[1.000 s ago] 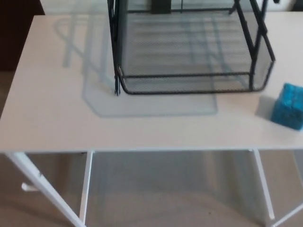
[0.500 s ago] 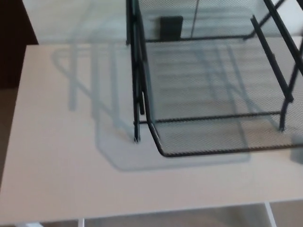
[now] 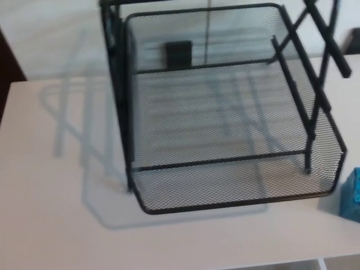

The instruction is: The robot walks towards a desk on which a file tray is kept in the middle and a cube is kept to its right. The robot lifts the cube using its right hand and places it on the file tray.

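Black wire mesh made up the file tray (image 3: 225, 205), which stood in the middle of the white table (image 3: 50, 230) and filled most of the head view. Its shallow basket had a rounded front rim toward 6 o'clock, and black upright bars rose along its 9 o'clock side, while crossed bars climbed at about 2 o'clock. Nothing lay in the basket; the table surface showed pale through the mesh.

Through the back wall of the mesh, toward 12 o'clock, a small black rectangle (image 3: 178, 53) could be seen. It was too blurred to tell whether it carried any label or writing.

At 3 o'clock from the tray, near its front corner but apart from it, the blue cube (image 3: 352, 194) rested on the table. The picture's edge cut it off, so only a sliver showed, mottled in lighter and darker blue.

A soft grey shadow (image 3: 84, 146) of the tray's bars fell across the table toward 9 o'clock. A dark brown strip (image 3: 5, 62) lay beyond the table's far corner at about 10 o'clock.

Neither hand appeared in the view, so their fingers' state could not be told.
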Motion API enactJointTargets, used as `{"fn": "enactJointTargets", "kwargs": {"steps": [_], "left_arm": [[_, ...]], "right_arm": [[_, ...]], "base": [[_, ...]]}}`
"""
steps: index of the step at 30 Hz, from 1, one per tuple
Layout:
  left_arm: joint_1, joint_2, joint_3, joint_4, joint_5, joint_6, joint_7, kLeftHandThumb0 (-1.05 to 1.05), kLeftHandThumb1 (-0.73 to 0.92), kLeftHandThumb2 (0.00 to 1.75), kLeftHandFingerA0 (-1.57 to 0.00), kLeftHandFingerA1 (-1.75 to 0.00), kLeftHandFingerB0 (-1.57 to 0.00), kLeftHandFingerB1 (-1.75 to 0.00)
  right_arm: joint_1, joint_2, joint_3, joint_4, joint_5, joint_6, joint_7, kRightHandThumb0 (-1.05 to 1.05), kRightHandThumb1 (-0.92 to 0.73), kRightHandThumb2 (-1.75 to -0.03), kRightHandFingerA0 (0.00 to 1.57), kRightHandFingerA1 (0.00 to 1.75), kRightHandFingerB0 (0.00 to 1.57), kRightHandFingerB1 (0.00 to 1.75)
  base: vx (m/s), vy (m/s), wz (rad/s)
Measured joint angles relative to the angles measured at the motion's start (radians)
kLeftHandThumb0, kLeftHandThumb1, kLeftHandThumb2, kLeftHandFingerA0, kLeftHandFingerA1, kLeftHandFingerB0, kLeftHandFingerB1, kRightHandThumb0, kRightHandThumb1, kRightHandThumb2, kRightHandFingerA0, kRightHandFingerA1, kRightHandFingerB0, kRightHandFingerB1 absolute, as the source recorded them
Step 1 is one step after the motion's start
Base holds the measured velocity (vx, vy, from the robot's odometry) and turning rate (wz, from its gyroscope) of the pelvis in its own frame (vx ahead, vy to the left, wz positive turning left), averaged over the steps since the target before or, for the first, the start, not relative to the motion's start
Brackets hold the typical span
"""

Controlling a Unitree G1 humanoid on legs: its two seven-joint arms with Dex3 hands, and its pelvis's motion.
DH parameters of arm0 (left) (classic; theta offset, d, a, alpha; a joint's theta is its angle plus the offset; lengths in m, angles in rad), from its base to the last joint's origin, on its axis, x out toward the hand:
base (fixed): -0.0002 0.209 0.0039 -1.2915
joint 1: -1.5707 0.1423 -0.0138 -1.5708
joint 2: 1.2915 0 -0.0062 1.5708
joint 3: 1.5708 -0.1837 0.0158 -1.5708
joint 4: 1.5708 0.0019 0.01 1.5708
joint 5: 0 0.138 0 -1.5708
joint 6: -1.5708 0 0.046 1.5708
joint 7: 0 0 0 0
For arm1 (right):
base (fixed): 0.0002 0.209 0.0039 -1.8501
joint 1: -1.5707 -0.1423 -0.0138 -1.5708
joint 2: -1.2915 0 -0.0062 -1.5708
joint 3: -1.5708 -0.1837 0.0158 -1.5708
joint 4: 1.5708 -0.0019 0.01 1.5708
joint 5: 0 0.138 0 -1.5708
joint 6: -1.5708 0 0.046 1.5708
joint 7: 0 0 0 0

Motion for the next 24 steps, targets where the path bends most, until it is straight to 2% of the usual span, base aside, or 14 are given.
{"fn": "enactJointTargets", "kwargs": {"steps": [1,2,4,6,7,9,11,12,13,16,17,20,22,24], "left_arm": [[-0.006,0.0,0.0,0.009,0.0,0.0,0.001,-0.76,0.61,0.92,-0.04,-0.35,-0.02,-0.11],[-0.014,0.0,0.0,0.024,0.0,0.0,0.003,-0.75,0.61,0.93,-0.06,-0.42,0.0,-0.13],[-0.033,0.0,-0.002,0.059,0.004,-0.001,0.009,-0.76,0.6,0.93,-0.14,-0.44,0.0,-0.13],[-0.031,0.0,-0.003,0.058,0.004,-0.001,0.012,-0.75,0.6,0.92,-0.11,-0.43,0.0,-0.11],[-0.03,0.002,-0.002,0.056,0.004,-0.001,0.013,-0.76,0.59,0.91,-0.12,-0.43,0.0,-0.11],[-0.031,-0.003,0.0,0.049,0.004,0.0,0.017,-0.73,0.6,0.92,-0.07,-0.4,0.0,-0.13],[-0.035,-0.002,0.001,0.05,0.004,0.0,0.024,-0.74,0.6,0.92,-0.06,-0.41,0.0,-0.13],[-0.036,-0.001,0.002,0.05,0.004,0.0,0.027,-0.74,0.6,0.92,-0.02,-0.39,0.0,-0.12],[-0.034,-0.001,0.002,0.05,0.004,0.0,0.029,-0.73,0.6,0.91,-0.04,-0.38,0.0,-0.13],[-0.036,-0.002,0.004,0.057,0.003,-0.001,0.032,-0.74,0.59,0.91,-0.04,-0.37,-0.02,-0.12],[-0.037,-0.002,0.008,0.06,0.002,-0.001,0.033,-0.74,0.6,0.93,-0.03,-0.43,0.0,-0.15],[-0.035,-0.003,0.006,0.049,0.004,-0.001,0.037,-0.73,0.6,0.92,-0.03,-0.41,0.0,-0.13],[-0.036,-0.003,0.006,0.043,0.004,0.0,0.038,-0.71,0.58,0.9,-0.06,-0.41,0.0,-0.13],[-0.041,-0.004,0.009,0.044,0.003,0.0,0.039,-0.73,0.58,0.89,-0.12,-0.42,0.0,-0.12]], "right_arm": [[0.0,0.0,-0.004,-0.001,0.001,0.002,-0.002,-0.77,-0.55,-0.93,0.04,0.25,0.05,0.23],[0.001,0.001,-0.013,-0.002,0.004,0.001,-0.004,-0.89,-0.62,-0.98,0.09,0.22,0.08,0.19],[0.001,0.0,-0.023,-0.005,0.007,-0.001,-0.008,-0.83,-0.59,-0.79,0.09,0.29,0.04,0.22],[0.002,0.004,-0.038,0.002,0.012,-0.007,-0.012,-0.77,-0.53,-0.91,0.03,0.34,0.12,0.28],[0.002,0.006,-0.045,0.004,0.015,-0.013,-0.013,-0.78,-0.74,-0.63,0.18,0.38,0.0,0.2],[-0.006,0.006,-0.047,0.019,0.018,-0.022,-0.017,-0.79,-0.76,-0.63,0.21,0.36,0.0,0.21],[-0.008,0.006,-0.047,0.023,0.021,-0.025,-0.011,-0.8,-0.58,-0.95,0.12,0.46,0.0,0.27],[-0.003,0.01,-0.046,0.018,0.021,-0.024,-0.01,-0.38,-0.38,-0.98,0.0,0.49,0.0,0.49],[-0.002,0.009,-0.045,0.008,0.02,-0.025,-0.012,-0.76,-0.71,-0.63,0.22,0.34,0.1,0.24],[-0.004,0.004,-0.043,-0.009,0.019,-0.025,-0.022,-0.78,-0.73,-0.63,0.3,0.37,0.07,0.23],[-0.007,0.004,-0.039,-0.01,0.017,-0.025,-0.025,-0.8,-0.59,-0.96,0.23,0.48,0.02,0.26],[-0.01,0.006,-0.053,-0.006,0.025,-0.033,-0.026,-0.78,-0.54,-0.87,0.09,0.41,0.05,0.33],[-0.017,0.006,-0.06,0.001,0.027,-0.037,-0.025,-0.78,-0.73,-0.62,0.13,0.33,0.01,0.23],[-0.025,0.006,-0.058,0.003,0.026,-0.033,-0.02,-0.76,-0.71,-0.62,0.23,0.36,0.01,0.22]], "base": [[0.05,-0.007,-0.06],[0.04,0.044,-0.11],[0.01,0.052,-0.02],[0.05,0.154,-0.07],[0.02,0.174,0.27],[-0.02,0.19,-0.08],[0.03,0.16,0.16],[0.07,0.099,-0.01],[0.0,0.0,0.0],[0.03,0.01,0.06],[0.0,-0.044,0.06],[-0.03,-0.044,0.03],[0.0,-0.084,0.01],[0.0,0.0,0.0]]}}
